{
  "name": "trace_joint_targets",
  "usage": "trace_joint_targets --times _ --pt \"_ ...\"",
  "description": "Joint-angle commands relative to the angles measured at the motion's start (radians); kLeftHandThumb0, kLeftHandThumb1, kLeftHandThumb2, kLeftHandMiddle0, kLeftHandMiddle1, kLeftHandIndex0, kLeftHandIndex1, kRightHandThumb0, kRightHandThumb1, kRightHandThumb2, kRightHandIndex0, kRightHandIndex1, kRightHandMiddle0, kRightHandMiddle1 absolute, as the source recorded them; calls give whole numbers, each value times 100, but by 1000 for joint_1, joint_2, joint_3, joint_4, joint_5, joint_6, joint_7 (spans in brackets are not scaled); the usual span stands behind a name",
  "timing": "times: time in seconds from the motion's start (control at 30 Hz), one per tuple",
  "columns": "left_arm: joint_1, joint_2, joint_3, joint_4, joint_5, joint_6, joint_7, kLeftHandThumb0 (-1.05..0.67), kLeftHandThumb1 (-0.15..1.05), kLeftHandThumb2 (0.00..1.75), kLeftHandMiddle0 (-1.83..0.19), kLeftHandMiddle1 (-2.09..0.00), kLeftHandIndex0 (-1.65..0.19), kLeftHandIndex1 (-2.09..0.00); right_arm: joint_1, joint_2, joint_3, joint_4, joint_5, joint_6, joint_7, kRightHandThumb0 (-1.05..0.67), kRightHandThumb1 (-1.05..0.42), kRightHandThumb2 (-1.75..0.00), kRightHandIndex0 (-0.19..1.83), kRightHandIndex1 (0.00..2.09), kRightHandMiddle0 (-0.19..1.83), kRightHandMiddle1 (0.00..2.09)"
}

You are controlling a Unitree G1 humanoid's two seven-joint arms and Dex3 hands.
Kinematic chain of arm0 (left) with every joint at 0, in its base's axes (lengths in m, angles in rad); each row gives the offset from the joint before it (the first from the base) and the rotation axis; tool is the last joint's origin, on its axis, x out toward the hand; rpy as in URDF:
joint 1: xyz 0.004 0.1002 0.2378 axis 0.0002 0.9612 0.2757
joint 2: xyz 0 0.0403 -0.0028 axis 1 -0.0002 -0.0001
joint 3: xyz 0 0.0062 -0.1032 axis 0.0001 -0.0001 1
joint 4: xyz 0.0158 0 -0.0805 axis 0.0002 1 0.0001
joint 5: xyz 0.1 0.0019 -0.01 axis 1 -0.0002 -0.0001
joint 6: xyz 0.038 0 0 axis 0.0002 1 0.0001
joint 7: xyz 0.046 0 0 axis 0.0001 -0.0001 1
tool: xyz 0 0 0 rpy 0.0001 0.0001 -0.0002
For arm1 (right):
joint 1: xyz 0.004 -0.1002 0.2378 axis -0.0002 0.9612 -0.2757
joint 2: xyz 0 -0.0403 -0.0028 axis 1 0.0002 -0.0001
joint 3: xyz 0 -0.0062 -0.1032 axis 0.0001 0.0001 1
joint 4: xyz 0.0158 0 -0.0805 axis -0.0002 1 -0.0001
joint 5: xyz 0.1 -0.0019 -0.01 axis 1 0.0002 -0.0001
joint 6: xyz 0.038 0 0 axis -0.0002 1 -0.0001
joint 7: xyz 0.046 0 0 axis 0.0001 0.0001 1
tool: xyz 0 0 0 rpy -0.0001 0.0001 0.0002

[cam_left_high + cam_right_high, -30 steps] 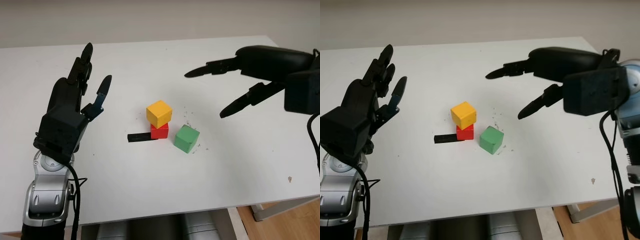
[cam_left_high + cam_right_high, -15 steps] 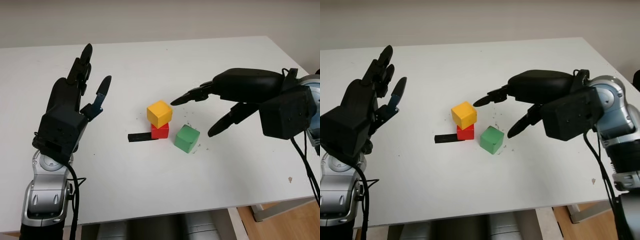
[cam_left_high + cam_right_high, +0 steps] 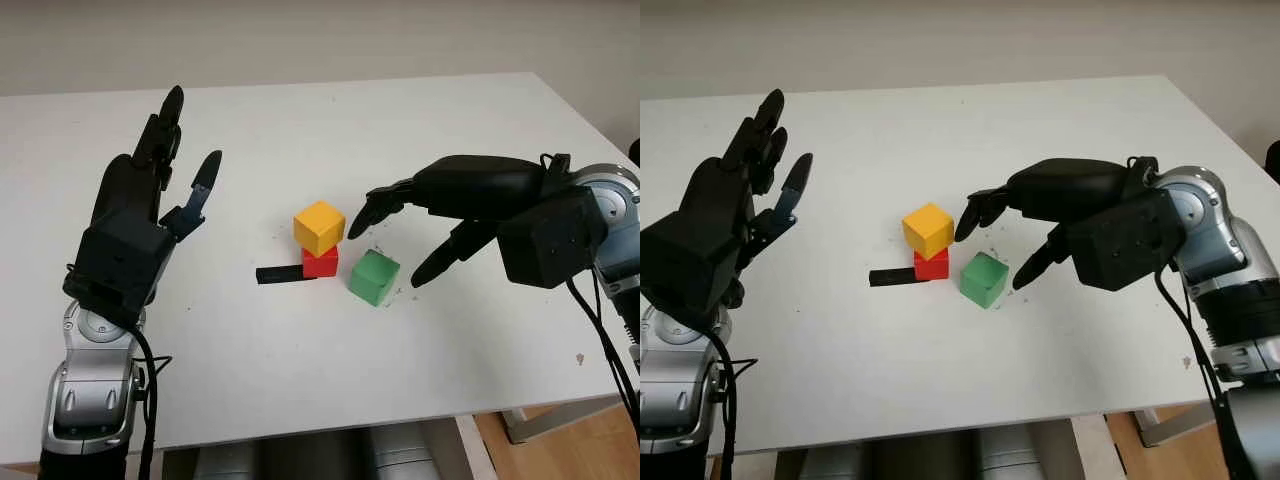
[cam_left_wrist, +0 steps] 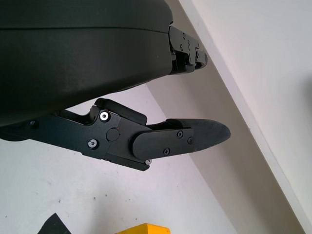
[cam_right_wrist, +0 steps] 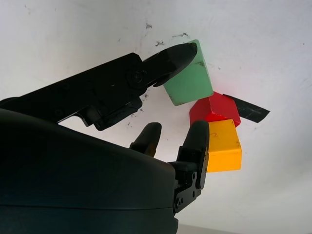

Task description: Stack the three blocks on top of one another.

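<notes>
A yellow block (image 3: pixel 319 227) sits on a red block (image 3: pixel 320 263) near the middle of the white table (image 3: pixel 300 130). A green block (image 3: pixel 374 277) lies on the table just right of that pair. My right hand (image 3: pixel 395 235) hovers open over the green block, with one finger (image 3: pixel 440 257) to the block's right and the others reaching toward the yellow block. The right wrist view has the green block (image 5: pixel 190 79) by a fingertip (image 5: pixel 178 54), with the red block (image 5: pixel 214 108) and yellow block (image 5: pixel 224 145) beyond. My left hand (image 3: pixel 175 165) is raised open at the left, away from the blocks.
A strip of black tape (image 3: pixel 279 274) lies on the table left of the red block. Small dark specks mark the surface around the green block. The table's front edge (image 3: pixel 350 425) is close, with floor (image 3: pixel 570 445) past the right corner.
My right hand has moved left and down from the far right to just over the green block. The left hand and the blocks have stayed put.
</notes>
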State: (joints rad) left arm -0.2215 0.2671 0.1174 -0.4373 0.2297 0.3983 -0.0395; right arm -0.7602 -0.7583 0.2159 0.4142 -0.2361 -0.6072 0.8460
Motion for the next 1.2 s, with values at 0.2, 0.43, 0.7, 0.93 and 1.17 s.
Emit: trace_joint_targets --times 0.2,0.43,0.7,0.93,1.17 --pt "2 5 9 -23 -4 0 -4 -62 105 49 -13 -6 -10 -6 -41 -7 -4 52 -19 -60 -31 -54 -85 -6 13 116 20 134" --pt "2 8 8 -21 0 0 -6 -63 105 49 -13 -6 -10 -6 -35 -7 -4 44 -26 -46 -37 -53 -85 -5 15 103 16 110" --pt "2 9 5 -24 6 4 -9 -62 105 49 -14 -6 -9 -6 -11 7 6 22 -40 -23 -48 -53 -86 -6 10 88 11 83" --pt "1 5 11 -26 -1 5 -10 -63 105 49 -14 -6 -10 -6 -1 10 19 -7 -66 3 -62 -53 -85 -5 13 81 14 74" --pt "-1 4 12 -26 -4 7 -10 -63 105 49 -14 -6 -10 -6 3 9 26 11 -48 -17 -50 -55 -84 -5 15 81 15 76"
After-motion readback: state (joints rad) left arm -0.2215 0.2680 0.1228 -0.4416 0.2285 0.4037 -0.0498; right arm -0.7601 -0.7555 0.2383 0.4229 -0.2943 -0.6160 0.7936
